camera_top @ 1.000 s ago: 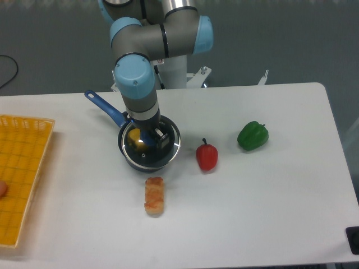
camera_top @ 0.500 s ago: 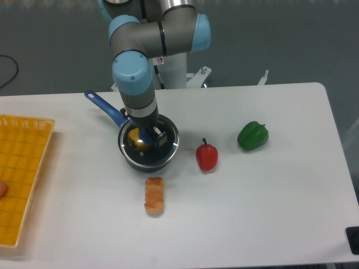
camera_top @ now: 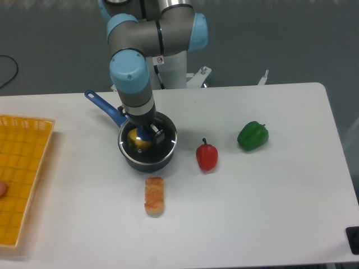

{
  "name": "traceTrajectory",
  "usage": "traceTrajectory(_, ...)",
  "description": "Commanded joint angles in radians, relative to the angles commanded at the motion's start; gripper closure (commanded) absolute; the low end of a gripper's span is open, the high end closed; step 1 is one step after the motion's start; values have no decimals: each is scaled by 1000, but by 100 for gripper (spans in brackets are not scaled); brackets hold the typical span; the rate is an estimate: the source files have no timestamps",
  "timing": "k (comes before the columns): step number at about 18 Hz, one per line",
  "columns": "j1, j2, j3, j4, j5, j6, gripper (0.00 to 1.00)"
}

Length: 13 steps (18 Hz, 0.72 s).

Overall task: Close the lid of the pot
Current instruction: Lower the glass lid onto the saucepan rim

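1. Camera view, far left: one yellow tray (camera_top: 22, 179) lies at the table (camera_top: 269, 213) edge.
2. One pot (camera_top: 147, 150) sits left of centre, handle pointing up-left; one lid (camera_top: 160, 147) rests on its rim, something yellow showing through the glass.
3. The gripper (camera_top: 145, 131) is over the lid's centre; over the last second it has drifted slightly up and left, the lid shifting with it. I judge the lid is being seated, nearly closed. Whether the fingers pinch the knob, I cannot tell.
4. One bread roll (camera_top: 154, 195), one red pepper (camera_top: 207, 157), one green pepper (camera_top: 252, 135) follow rightward.
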Motion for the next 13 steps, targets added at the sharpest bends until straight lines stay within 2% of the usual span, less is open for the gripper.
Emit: traceTrajectory(13,-6,-6,-6,5,18,-2,46)
